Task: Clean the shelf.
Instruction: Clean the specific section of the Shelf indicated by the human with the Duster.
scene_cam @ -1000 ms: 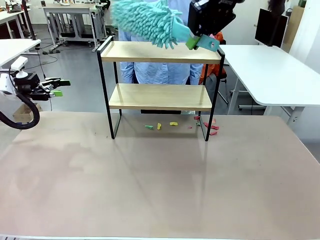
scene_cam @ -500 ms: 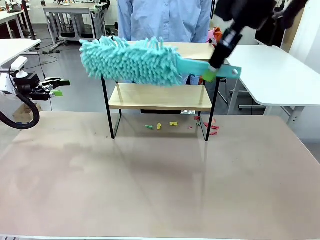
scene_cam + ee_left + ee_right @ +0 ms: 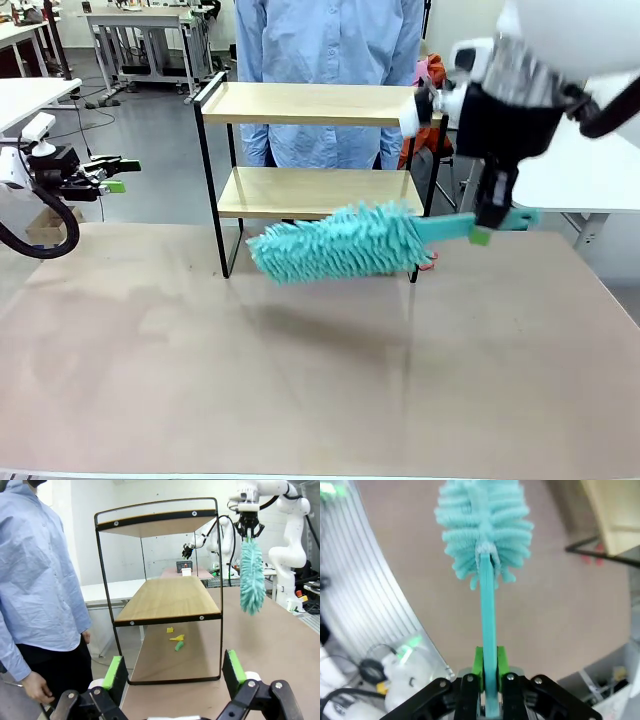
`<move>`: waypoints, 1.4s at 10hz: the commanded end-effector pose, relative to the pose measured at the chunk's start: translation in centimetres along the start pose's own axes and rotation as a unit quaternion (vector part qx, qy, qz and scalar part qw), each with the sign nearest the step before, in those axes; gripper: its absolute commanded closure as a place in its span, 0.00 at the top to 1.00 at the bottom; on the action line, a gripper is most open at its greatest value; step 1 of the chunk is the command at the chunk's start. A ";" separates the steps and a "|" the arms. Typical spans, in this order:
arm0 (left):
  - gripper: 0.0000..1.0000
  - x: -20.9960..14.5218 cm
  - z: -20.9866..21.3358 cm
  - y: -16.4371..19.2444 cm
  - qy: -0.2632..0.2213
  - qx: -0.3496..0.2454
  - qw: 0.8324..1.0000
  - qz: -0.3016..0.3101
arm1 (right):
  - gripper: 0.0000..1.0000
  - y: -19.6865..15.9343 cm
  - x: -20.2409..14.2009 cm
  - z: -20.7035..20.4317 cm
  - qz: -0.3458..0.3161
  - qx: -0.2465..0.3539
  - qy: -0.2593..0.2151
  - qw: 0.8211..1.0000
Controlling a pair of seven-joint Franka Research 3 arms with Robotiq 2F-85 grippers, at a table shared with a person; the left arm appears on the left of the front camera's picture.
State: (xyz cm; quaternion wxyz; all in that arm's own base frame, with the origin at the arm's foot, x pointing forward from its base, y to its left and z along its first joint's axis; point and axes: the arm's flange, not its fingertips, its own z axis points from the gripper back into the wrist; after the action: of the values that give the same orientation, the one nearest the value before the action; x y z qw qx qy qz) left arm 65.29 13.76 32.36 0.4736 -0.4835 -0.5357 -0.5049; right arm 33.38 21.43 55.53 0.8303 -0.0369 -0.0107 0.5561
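Observation:
The shelf [image 3: 320, 104] is a two-tier rack of light wooden boards in a black frame, standing at the far middle of the table. My right gripper [image 3: 490, 226] is shut on the handle of a fluffy teal duster [image 3: 340, 243]. The duster lies level in front of the shelf's lower board, well above the table. In the right wrist view, the duster [image 3: 482, 525] points away from the right gripper [image 3: 487, 672], with a corner of the shelf [image 3: 615, 515] at upper right. My left gripper [image 3: 115, 175] stands open off the table's left side; its wrist view faces the shelf [image 3: 167, 597] end-on.
Small yellow and green scraps [image 3: 176, 639] lie on the table under the shelf. A person [image 3: 330, 40] in a light blue shirt stands behind the shelf. A white table [image 3: 560, 150] is at the back right. The near half of the brown table [image 3: 320, 380] is bare.
My right arm has swung the duster down from above the top board, past the shelf's front, to about the lower board's height. The left arm has not moved.

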 end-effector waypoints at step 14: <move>1.00 0.4 -0.2 -0.2 -0.001 0.003 1.000 -0.007 | 0.13 -0.7 -4.2 -5.2 0.037 0.073 0.064 0.995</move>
State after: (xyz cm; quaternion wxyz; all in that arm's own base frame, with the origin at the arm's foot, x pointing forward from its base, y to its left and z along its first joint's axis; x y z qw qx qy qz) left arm 65.29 13.77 32.36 0.4736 -0.4835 -0.5357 -0.5049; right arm 32.68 16.73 50.02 0.8054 -0.0083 0.0918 0.5856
